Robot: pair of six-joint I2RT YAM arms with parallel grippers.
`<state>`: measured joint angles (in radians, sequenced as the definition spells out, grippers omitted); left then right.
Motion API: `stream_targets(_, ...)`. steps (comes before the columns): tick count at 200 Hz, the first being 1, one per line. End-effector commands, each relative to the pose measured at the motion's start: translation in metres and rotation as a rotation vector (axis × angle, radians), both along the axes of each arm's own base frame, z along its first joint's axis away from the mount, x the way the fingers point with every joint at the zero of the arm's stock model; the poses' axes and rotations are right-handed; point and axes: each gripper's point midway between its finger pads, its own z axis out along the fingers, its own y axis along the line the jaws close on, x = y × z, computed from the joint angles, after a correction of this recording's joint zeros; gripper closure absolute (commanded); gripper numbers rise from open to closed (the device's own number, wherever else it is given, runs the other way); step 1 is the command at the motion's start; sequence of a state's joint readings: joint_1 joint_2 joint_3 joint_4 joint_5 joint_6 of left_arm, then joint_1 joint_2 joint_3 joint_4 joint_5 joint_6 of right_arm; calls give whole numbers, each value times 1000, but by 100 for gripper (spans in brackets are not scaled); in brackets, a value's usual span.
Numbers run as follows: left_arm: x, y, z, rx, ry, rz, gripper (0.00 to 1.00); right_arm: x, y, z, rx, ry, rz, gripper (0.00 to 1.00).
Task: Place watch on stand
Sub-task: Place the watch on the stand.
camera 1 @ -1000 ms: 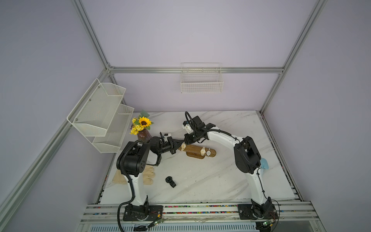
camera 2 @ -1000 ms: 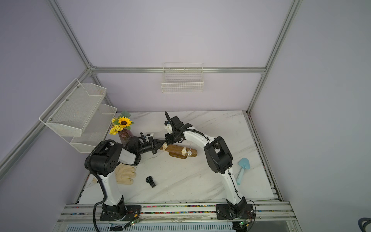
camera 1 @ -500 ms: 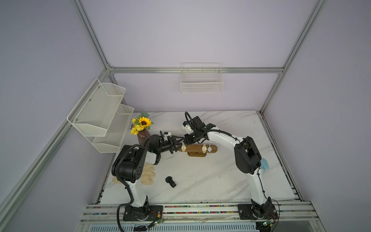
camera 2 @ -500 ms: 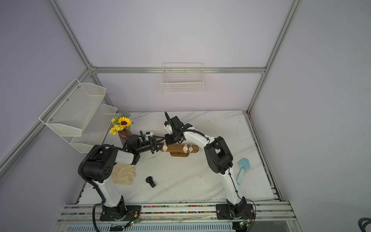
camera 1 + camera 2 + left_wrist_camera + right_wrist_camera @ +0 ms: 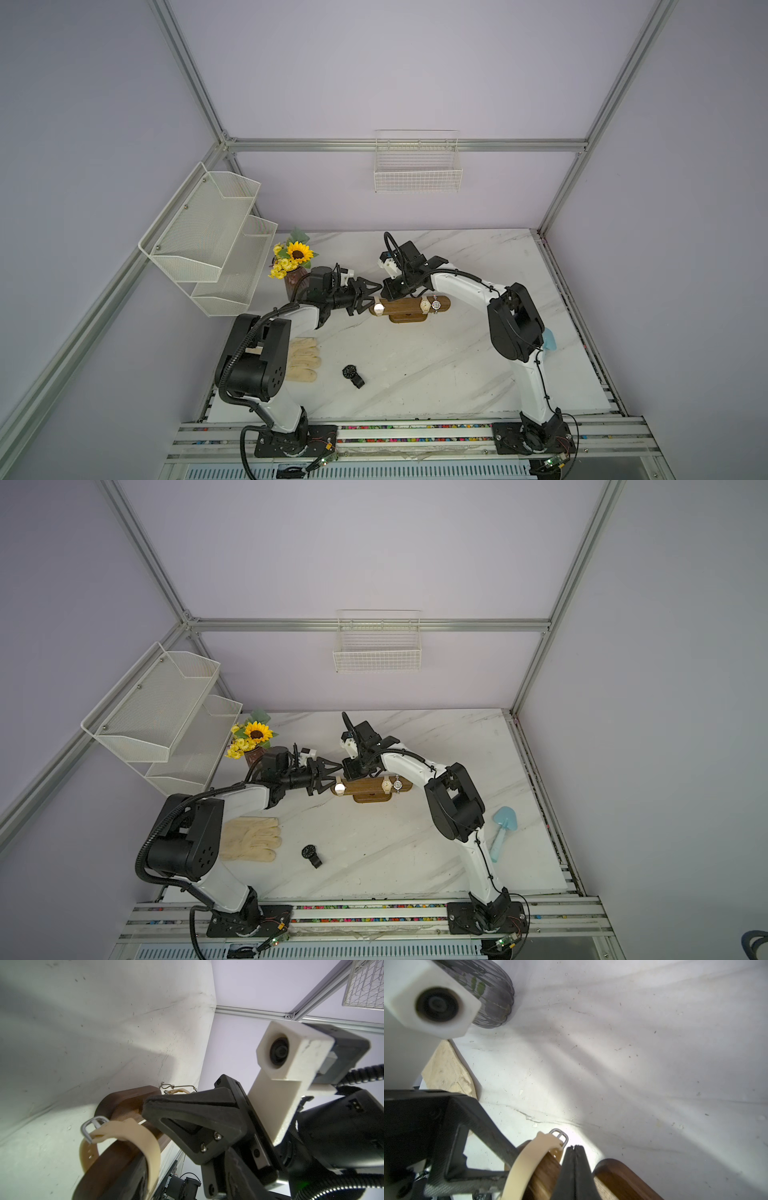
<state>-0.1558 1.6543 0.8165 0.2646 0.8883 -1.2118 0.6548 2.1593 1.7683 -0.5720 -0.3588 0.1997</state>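
The wooden stand stands mid-table, its bar level. A cream-strapped watch is looped round the bar's left end, and two more watches hang near its right end. My left gripper is open, its fingers spread either side of that left end, just beside the cream watch. My right gripper is shut with nothing in it, and its tips rest against the bar next to the strap. A black watch lies loose on the table in front.
Cream gloves lie by the left arm's base. A sunflower vase stands just behind the left gripper. A blue scoop lies at the right edge. A mesh shelf and a wire basket hang on the walls.
My left gripper went from shut to open and let go of the cream watch, which now sits on the bar. The tilted stand has settled level. The right gripper stayed shut.
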Motion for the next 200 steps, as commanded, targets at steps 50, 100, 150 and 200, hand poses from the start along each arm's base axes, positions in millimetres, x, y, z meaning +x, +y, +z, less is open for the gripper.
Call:
stream_targets(50, 2, 9, 9, 91, -28, -4, 40, 2, -12, 43, 40, -87, -18, 100)
stream_targets(100, 5, 8, 10, 101, -26, -9, 36, -9, -20, 68, 84, -119, -57, 84)
stream_targets(150, 11, 10, 16, 143, -60, -19, 30, -20, -28, 73, 91, -138, -105, 77)
stream_targets(200, 17, 9, 19, 162, -71, -40, 30, -65, -12, 74, 129, -164, -100, 79)
